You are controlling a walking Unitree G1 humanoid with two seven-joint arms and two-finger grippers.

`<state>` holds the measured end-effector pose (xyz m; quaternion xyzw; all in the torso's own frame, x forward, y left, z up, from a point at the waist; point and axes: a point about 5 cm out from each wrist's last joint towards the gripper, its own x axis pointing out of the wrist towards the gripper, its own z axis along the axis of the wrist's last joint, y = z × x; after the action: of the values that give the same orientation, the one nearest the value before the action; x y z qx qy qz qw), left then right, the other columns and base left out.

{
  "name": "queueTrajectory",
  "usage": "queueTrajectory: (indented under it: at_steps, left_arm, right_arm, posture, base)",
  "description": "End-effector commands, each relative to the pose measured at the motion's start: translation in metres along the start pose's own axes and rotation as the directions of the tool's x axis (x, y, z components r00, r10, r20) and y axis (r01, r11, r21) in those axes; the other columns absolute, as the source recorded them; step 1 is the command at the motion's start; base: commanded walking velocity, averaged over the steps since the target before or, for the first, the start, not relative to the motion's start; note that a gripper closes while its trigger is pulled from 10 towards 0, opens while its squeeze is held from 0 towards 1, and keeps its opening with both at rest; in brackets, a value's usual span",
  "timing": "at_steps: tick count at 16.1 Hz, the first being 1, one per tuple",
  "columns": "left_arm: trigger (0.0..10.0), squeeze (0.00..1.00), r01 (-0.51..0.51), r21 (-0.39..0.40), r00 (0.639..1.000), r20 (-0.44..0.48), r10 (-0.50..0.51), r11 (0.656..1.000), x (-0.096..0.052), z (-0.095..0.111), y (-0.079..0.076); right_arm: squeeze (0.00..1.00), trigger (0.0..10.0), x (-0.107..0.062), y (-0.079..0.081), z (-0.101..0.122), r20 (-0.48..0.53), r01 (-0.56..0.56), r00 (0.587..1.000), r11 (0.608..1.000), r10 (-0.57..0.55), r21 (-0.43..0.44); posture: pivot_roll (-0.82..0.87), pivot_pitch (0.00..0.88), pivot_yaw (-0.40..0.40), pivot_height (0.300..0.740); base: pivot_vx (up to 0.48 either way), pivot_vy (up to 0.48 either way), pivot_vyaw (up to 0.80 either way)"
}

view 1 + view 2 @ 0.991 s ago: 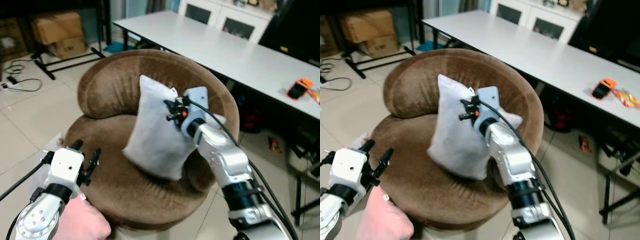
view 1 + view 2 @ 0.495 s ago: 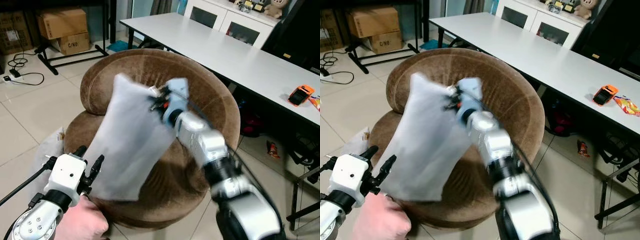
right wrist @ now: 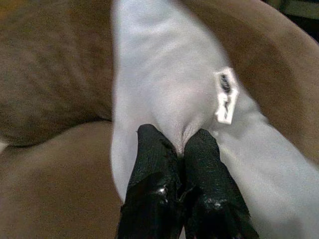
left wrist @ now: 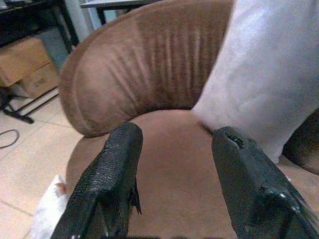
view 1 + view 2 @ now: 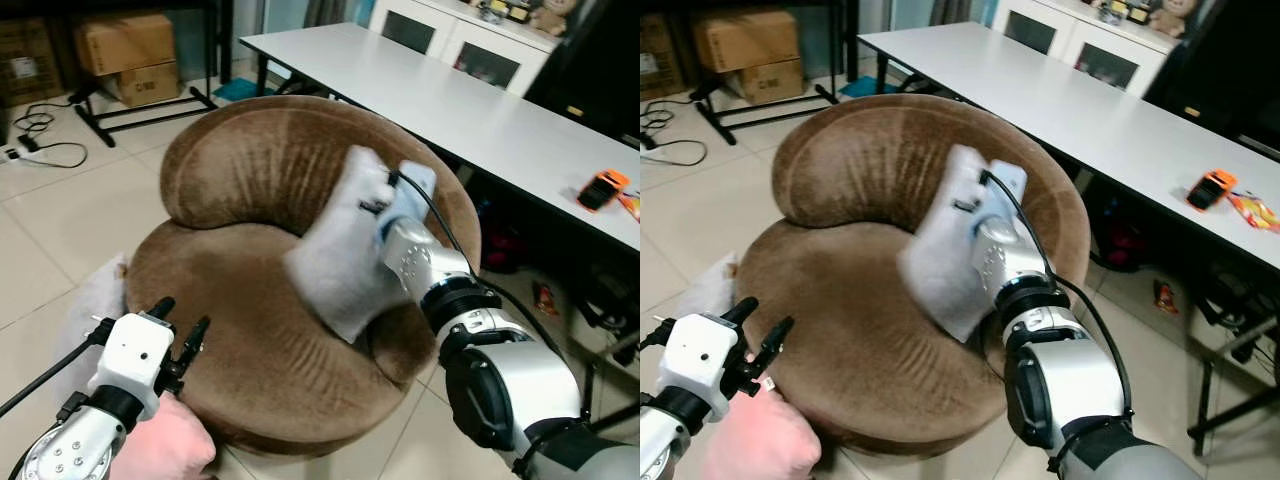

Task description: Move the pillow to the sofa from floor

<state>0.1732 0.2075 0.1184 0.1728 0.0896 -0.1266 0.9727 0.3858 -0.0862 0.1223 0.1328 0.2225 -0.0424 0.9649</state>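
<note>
Pillow (image 5: 340, 255) on sofa (image 5: 240, 300), pinched by right gripper (image 5: 378, 205).

Head views: pillow standing tilted on the brown seat, leaning against the backrest on the robot's right; right jaws clenched on its upper edge; left gripper (image 5: 178, 330) low at the sofa's front rim, jaws spread, holding nothing; white table (image 5: 450, 110) behind. Left wrist view: fingers (image 4: 112, 174) wide apart, seat and pillow beyond. Right wrist view: fingers (image 3: 154, 169) pressed together on a fold of fabric beside a small tag (image 3: 225, 94).
</note>
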Motion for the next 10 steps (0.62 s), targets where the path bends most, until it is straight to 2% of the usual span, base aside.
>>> queueTrajectory:
  at_steps: [1, 2, 3, 7, 8, 9, 10]
  left_arm:
    - [10.0, 0.0, 0.041, -0.001, 0.999, 0.004, -0.041, 0.999, 0.002, 0.002, -0.006]
    - [10.0, 0.0, 0.052, 0.0, 0.999, 0.002, -0.052, 0.999, 0.002, 0.001, -0.007]
    - [10.0, 0.0, 0.066, 0.003, 0.998, -0.001, -0.066, 0.998, 0.003, 0.0, -0.008]
    - [10.0, 0.0, 0.068, 0.017, 0.998, -0.003, -0.068, 0.998, 0.004, -0.001, -0.006]
    - [10.0, 0.0, 0.068, 0.02, 0.998, -0.003, -0.068, 0.998, 0.004, -0.001, -0.005]
    - [10.0, 0.0, 0.059, 0.028, 0.998, -0.009, -0.059, 0.998, 0.004, -0.002, -0.004]
    - [10.0, 0.0, 0.034, 0.042, 0.999, -0.015, -0.033, 0.999, 0.004, -0.004, -0.003]
  right_arm:
    - [1.0, 10.0, 0.001, 0.002, 0.008, 0.045, -0.004, 0.999, 0.999, 0.005, -0.038]
    - [1.0, 10.0, 0.0, 0.006, 0.003, 0.046, -0.043, 0.998, 0.995, 0.048, -0.095]
    - [1.0, 10.0, 0.0, 0.014, 0.001, 0.025, -0.114, 0.993, 0.992, 0.115, -0.056]
    - [1.0, 10.0, -0.001, 0.019, 0.025, 0.102, -0.133, 0.986, 0.991, 0.134, -0.022]
    - [1.0, 10.0, -0.001, 0.021, 0.031, 0.12, -0.168, 0.979, 0.986, 0.165, 0.008]
    - [1.0, 10.0, -0.003, 0.023, 0.039, 0.159, -0.23, 0.961, 0.973, 0.225, 0.012]
    - [0.95, 10.0, -0.003, 0.019, 0.04, 0.202, -0.25, 0.946, 0.967, 0.253, -0.04]
  posture:
    - [0.13, 0.0, -0.199, 0.74]
    - [0.13, 0.0, -0.2, 0.74]
    - [0.14, 0.0, -0.202, 0.74]
    - [0.15, 0.0, -0.206, 0.74]
    - [0.15, 0.0, -0.207, 0.74]
    - [0.16, 0.0, -0.211, 0.74]
    - [0.16, 0.0, -0.215, 0.74]
  base:
    - [0.0, 0.0, 0.0]
    - [0.0, 0.0, 0.0]
    - [0.0, 0.0, 0.0]
    - [0.0, 0.0, 0.0]
    - [0.0, 0.0, 0.0]
    - [0.0, 0.0, 0.0]
    - [0.0, 0.0, 0.0]
